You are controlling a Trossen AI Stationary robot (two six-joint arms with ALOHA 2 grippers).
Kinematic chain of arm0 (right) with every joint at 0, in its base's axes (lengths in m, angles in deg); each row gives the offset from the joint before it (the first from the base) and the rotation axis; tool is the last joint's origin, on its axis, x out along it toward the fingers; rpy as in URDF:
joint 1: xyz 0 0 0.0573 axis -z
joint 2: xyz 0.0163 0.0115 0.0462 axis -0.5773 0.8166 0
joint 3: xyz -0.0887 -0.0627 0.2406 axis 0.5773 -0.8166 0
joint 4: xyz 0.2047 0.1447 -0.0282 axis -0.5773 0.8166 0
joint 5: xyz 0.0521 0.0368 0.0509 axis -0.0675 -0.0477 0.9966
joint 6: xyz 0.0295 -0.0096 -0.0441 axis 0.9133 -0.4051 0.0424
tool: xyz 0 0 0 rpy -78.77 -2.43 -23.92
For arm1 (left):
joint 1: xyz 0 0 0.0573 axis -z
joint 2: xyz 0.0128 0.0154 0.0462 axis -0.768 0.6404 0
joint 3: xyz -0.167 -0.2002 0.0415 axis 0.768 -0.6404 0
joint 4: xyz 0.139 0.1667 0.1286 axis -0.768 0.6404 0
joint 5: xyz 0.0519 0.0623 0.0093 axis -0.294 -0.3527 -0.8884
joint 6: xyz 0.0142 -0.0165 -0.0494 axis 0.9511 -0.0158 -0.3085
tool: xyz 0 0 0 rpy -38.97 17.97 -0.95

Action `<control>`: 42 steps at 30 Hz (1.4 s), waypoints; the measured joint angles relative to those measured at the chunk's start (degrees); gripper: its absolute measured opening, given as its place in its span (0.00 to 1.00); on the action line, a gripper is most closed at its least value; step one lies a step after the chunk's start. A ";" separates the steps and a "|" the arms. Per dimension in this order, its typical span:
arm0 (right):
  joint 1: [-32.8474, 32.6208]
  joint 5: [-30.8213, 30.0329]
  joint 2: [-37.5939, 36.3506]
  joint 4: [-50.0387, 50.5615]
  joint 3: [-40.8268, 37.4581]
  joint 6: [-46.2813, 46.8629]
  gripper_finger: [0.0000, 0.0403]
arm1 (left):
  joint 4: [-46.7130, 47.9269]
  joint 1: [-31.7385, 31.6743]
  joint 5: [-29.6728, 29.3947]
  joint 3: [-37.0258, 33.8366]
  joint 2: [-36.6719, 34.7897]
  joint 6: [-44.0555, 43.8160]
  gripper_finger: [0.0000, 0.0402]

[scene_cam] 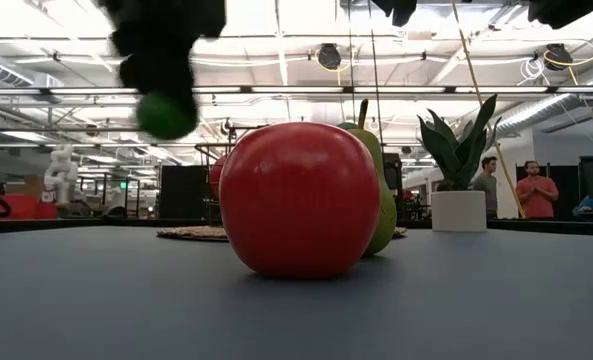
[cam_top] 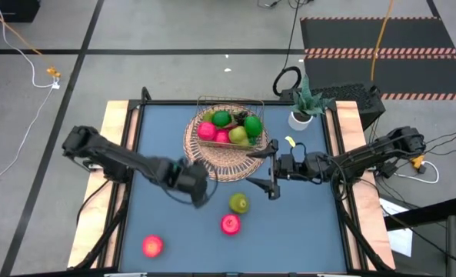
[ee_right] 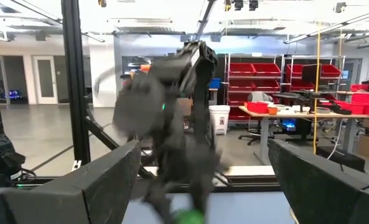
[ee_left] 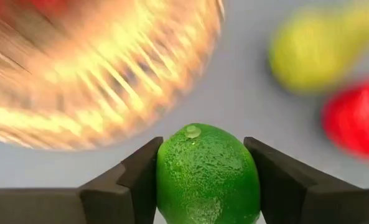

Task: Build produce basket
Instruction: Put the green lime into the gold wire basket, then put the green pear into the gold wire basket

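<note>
From above, we saw the basket [cam_top: 226, 146] already holding several fruits, while a pear [cam_top: 238, 203] and two apples [cam_top: 230, 224] remained on the counter [cam_top: 304, 231]. At the left wrist, our left pincer [ee_left: 206, 180] was grasping a lime [ee_left: 207, 174] beside the basket; the right pincer [cam_top: 271, 183] hovered released nearby.

A robotics lab or workshop: red parts bins [ee_right: 265, 70] on shelving, workbenches, exposed ceiling ducts [scene_cam: 276, 60]
</note>
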 joint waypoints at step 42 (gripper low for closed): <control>-1.18 -3.00 0.04 8.99 1.41 -2.99 0.87 | -19.20 -25.98 -11.58 4.08 -9.22 32.39 0.85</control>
